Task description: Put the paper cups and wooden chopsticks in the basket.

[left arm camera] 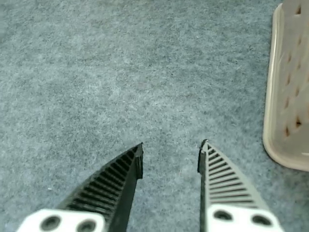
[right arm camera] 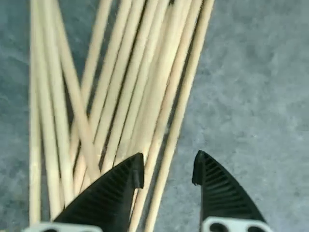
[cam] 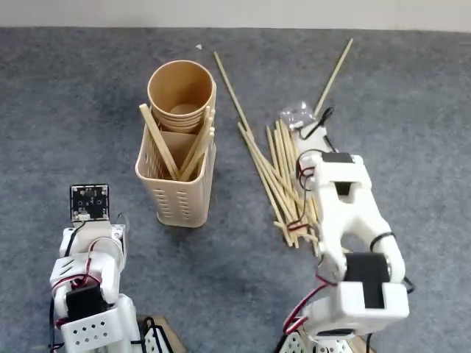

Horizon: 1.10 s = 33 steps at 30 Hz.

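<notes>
We judge the task partly done. A pile of loose chopsticks (cam: pixel 283 173) lies on the surface (cam: pixel 73 110) beside the basket (cam: pixel 180 198). Its near compartment holds a few chopsticks (cam: pixel 158 140), its far one the stacked paper cups (cam: pixel 180 88). The right claw (right arm camera: pixel 169 155) is spread just over the pile, gripping nothing. The left claw (left arm camera: pixel 172 143) is spread too, over bare surface near the basket.

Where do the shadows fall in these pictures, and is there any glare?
High view: soft, even light and no glare; the inside of the paper cups is shaded, and the basket casts at most a faint shadow on the carpet. Left wrist view: flat light on the carpet around the open left gripper, no hard shadow. Right wrist view: dark gaps between the piled chopsticks by the open right gripper.
</notes>
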Available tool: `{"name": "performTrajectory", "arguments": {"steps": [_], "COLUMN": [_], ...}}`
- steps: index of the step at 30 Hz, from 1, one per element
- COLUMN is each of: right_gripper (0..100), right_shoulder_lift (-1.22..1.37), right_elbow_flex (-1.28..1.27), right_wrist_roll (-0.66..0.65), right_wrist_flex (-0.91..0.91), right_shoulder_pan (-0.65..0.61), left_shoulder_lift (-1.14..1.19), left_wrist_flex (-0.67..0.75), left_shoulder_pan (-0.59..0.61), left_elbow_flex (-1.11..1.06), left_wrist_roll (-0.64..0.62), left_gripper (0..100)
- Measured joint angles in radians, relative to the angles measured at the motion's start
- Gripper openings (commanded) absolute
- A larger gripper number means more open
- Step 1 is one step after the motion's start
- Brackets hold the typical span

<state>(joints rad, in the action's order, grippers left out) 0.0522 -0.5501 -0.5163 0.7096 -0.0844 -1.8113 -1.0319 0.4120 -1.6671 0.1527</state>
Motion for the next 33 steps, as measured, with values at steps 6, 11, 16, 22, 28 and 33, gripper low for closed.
{"name": "performTrajectory", "arguments": {"steps": [6, 11, 16, 22, 28, 33], "right_gripper": [17.5, 11.1, 1.6, 0.5, 0.5, 0.5], "right_shoulder_lift": [0.069, 0.075, 0.075, 0.13, 0.037, -0.338], "right_elbow_flex": [0.005, 0.003, 0.003, 0.008, 0.011, 0.011], "right_wrist_roll": [0.0, 0.0, 0.0, 0.0, 0.112, 0.33], "right_wrist_flex": [-0.054, -0.094, -0.094, -0.095, -0.095, -0.095], "right_shoulder_pan": [0.034, 0.038, 0.038, 0.046, 0.071, 0.054], "left_shoulder_lift": [0.0, 0.0, 0.0, 0.0, 0.0, 0.0], "left_wrist_flex": [0.0, 0.0, 0.0, 0.0, 0.0, 0.0], "left_shoulder_pan": [0.0, 0.0, 0.0, 0.0, 0.0, 0.0], "left_elbow_flex": [0.0, 0.0, 0.0, 0.0, 0.0, 0.0], "left_wrist_roll": [0.0, 0.0, 0.0, 0.0, 0.0, 0.0], "left_gripper": [21, 21, 21, 21, 21, 21]}}
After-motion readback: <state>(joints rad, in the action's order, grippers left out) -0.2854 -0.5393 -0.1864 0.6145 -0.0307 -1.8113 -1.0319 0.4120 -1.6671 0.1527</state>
